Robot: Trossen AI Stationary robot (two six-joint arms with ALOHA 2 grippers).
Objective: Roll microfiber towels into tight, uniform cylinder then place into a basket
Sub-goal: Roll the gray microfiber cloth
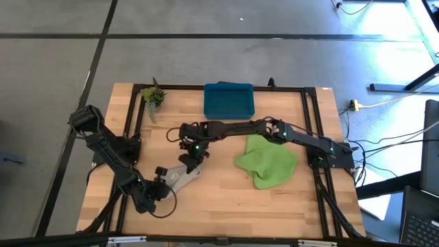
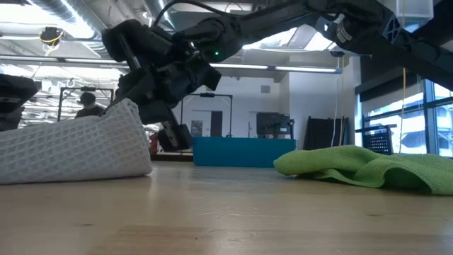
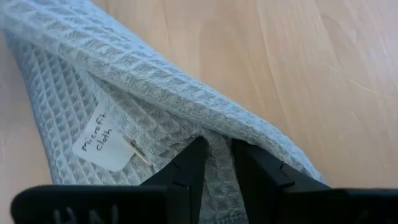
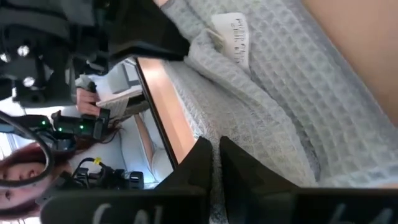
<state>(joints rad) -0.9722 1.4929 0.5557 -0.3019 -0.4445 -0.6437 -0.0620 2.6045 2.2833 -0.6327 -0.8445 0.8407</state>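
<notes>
The light grey towel [image 1: 180, 177] lies folded over on the table's near left; a white label [image 3: 102, 140] is on it. My left gripper [image 1: 162, 177] is at its left end, shut on it [image 3: 217, 155]. My right gripper [image 1: 188, 159] reaches from the right to the towel's far side and is shut on it [image 4: 214, 152]. In the low view the towel [image 2: 71, 149] rises to a peak next to this gripper [image 2: 166, 131]. The lime green towel [image 1: 267, 161] lies crumpled on the table's right. The teal basket [image 1: 229, 99] stands at the far middle. My left gripper pinches the grey towel's folded end [image 3: 219, 138] between its two fingers, more than one layer. The fingers come low from the table's near left. The towel lies on the table beyond them. My right gripper pinches the grey towel's far edge [image 4: 214, 134] between its two fingers, slanting down from the far right. The gripper hides the place of contact in the low view. The towel's far part [image 2: 129, 106] stands raised; the rest lies on the table.
A small green plant sprig [image 1: 153, 96] lies at the far left corner. Bare wood lies along the near edge [image 1: 233, 213]. A person [image 4: 25, 174] shows beyond the table in the right wrist view.
</notes>
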